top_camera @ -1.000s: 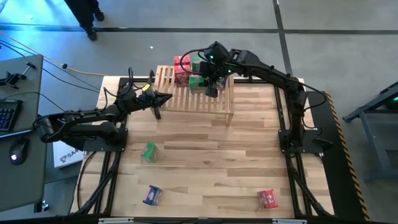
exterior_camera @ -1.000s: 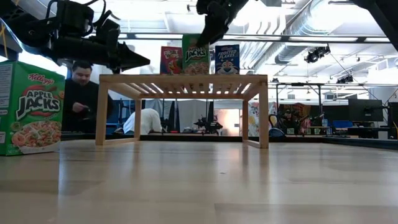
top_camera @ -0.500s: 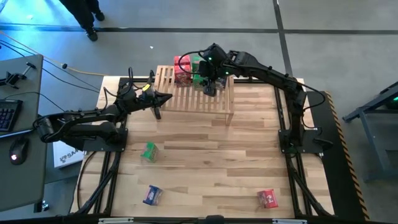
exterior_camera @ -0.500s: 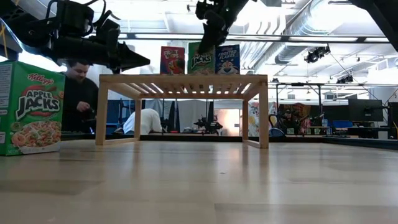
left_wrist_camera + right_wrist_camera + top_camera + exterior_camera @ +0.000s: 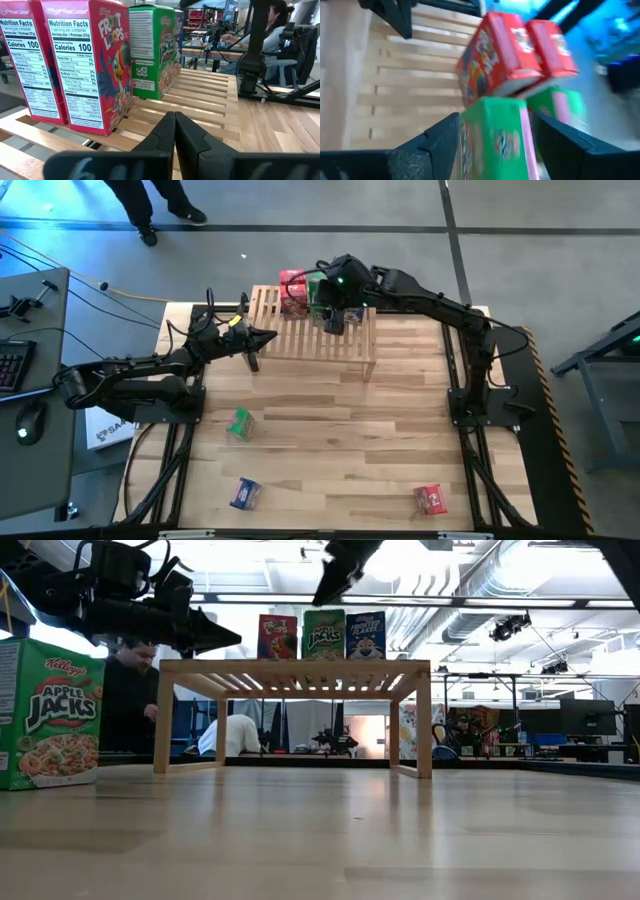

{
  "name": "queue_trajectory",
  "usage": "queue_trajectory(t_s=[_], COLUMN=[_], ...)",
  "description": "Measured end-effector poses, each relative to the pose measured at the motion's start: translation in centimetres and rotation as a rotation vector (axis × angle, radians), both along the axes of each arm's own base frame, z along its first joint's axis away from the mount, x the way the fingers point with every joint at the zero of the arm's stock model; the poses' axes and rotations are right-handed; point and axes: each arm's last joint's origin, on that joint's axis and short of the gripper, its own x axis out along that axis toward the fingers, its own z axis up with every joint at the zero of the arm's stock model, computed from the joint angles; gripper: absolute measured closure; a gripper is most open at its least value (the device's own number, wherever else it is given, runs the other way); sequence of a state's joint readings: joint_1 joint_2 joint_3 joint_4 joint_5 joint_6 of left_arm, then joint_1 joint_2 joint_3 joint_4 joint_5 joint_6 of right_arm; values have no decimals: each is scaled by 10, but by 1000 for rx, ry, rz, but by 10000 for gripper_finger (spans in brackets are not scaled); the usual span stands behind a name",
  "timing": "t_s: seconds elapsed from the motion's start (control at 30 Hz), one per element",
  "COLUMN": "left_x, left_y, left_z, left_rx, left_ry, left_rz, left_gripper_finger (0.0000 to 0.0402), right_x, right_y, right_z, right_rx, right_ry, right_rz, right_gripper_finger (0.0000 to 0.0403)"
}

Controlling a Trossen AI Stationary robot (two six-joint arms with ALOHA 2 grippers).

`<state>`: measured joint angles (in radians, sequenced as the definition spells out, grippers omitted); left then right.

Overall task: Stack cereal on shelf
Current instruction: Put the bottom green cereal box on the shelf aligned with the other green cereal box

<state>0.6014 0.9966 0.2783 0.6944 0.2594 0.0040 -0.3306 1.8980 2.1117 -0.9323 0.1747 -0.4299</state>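
The shelf stands at the table's far middle. Cereal boxes stand upright on its slats along the far edge: red, green and blue. The left wrist view shows two red boxes side by side. My right gripper hangs open just above the green box, its fingers on either side and clear of it. My left gripper is shut, level, by the shelf's left end, its tips pointing across the slats.
Three loose boxes lie on the table: green left of centre, blue near the front left, red at the front right. The near half of the shelf's slats is bare. A person is behind the table.
My right gripper has opened and let go of the green box, then risen above it. The box, held tilted a second ago, now stands upright on the shelf between the red and the blue box.
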Motion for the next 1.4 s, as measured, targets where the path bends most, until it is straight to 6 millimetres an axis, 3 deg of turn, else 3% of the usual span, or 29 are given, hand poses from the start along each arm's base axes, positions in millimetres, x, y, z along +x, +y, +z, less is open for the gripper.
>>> queue_trajectory(t_s=[0.1, 0.23, 0.33, 0.57, 1.1, 1.4], left_x=[0, 0, 0, 0, 0, 0], left_y=[0, 0, 0, 0, 0, 0], left_z=[0, 0, 0, 1, 0, 0], left_rx=[0, 0, 1, 4, 1, -1], left_ry=[0, 0, -1, -5, -1, 1], left_rz=[0, 0, 0, 1, 0, 0], left_gripper_finger=[401, 401, 401, 401, 401, 401], right_x=[-12, -26, -28, -12, 14, 11], right_y=[22, 39, 38, 25, 2, 11], right_z=[10, 8, -1, -21, -48, -50], right_rx=[-37, 61, 129, 126, 112, 132], right_ry=[49, 148, 208, 242, 219, 257], right_rz=[-15, -10, -49, -97, -157, -183], right_gripper_finger=[189, 232, 281, 393, 402, 402])
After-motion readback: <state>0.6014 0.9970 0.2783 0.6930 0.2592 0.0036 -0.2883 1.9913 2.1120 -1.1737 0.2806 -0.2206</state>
